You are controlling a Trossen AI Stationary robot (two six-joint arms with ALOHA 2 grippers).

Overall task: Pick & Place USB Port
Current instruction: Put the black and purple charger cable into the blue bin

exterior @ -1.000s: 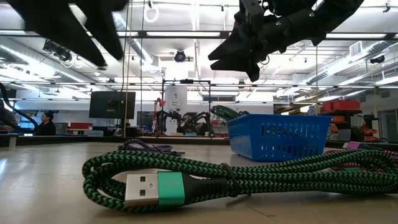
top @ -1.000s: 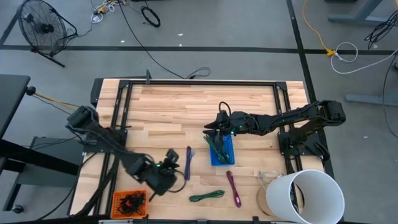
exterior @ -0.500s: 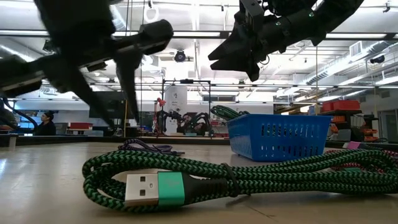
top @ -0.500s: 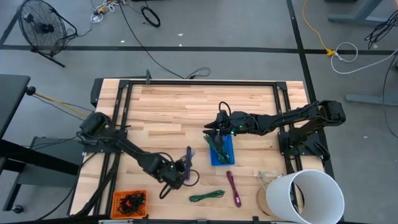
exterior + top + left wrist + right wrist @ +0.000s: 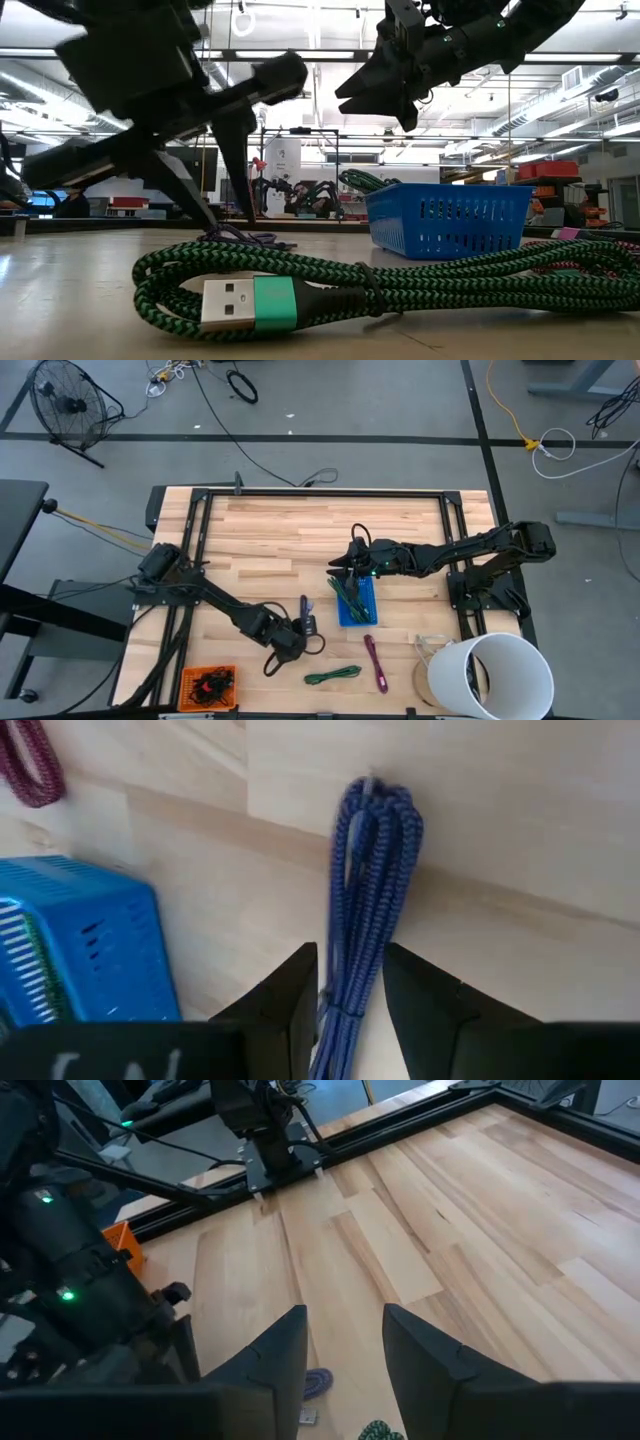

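Sorting of cables into the blue basket (image 5: pixel 356 606), part-way through. One green cable (image 5: pixel 349 592) lies in the basket already. Three remain on the wooden table (image 5: pixel 300 530): a blue cable (image 5: pixel 366 910) just beside the basket, a second green cable (image 5: pixel 332 676) near the front edge, and a maroon cable (image 5: pixel 375 661) next to it.

The left gripper (image 5: pixel 350 982) hangs low over the blue cable, its fingers parted to either side of the bundle and not clamped on it.

The right gripper (image 5: pixel 338 565) hovers above the basket's far end, fingers apart and holding nothing.

The far half of the table is bare. An orange bin (image 5: pixel 208 687) and a white bucket (image 5: pixel 492 675) occupy the front corners, and a dark frame (image 5: pixel 320 493) borders the far edge and both sides.
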